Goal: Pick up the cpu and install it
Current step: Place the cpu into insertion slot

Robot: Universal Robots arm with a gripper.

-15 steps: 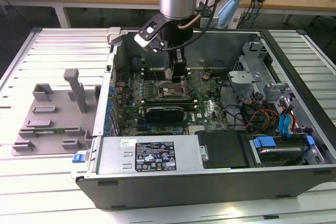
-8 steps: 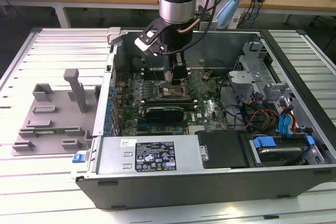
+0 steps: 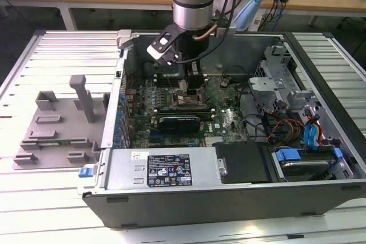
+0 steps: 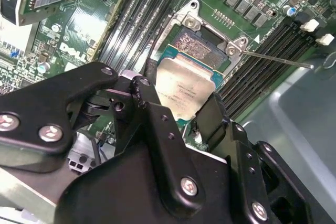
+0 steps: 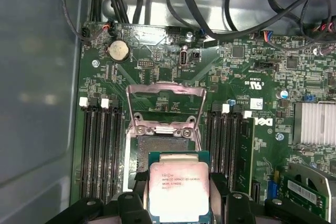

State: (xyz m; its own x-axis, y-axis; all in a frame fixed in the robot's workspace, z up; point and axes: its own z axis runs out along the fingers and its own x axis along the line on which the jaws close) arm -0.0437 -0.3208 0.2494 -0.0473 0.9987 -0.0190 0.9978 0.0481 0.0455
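The cpu [image 4: 185,92] [image 5: 177,190] is a small square chip with a silvery metal top and a green rim. My gripper [image 4: 177,109] is shut on it, one black finger at each of two opposite edges. The chip hangs just above the motherboard's socket [image 5: 160,148], partly over the bare contact field, and whether it touches I cannot tell. The socket's metal frame [image 5: 165,103] is swung open and stands up behind it. In the exterior view the gripper [image 3: 184,87] reaches down into the open computer case [image 3: 229,170], over the green board.
Black memory slots [image 5: 100,150] [image 5: 226,145] flank the socket on both sides. A thin metal lever [image 4: 275,59] sticks out beside the socket. Cables [image 3: 280,127] and drive bays fill the case's right part in the exterior view. A grey plastic tray [image 3: 57,127] lies outside, left of the case.
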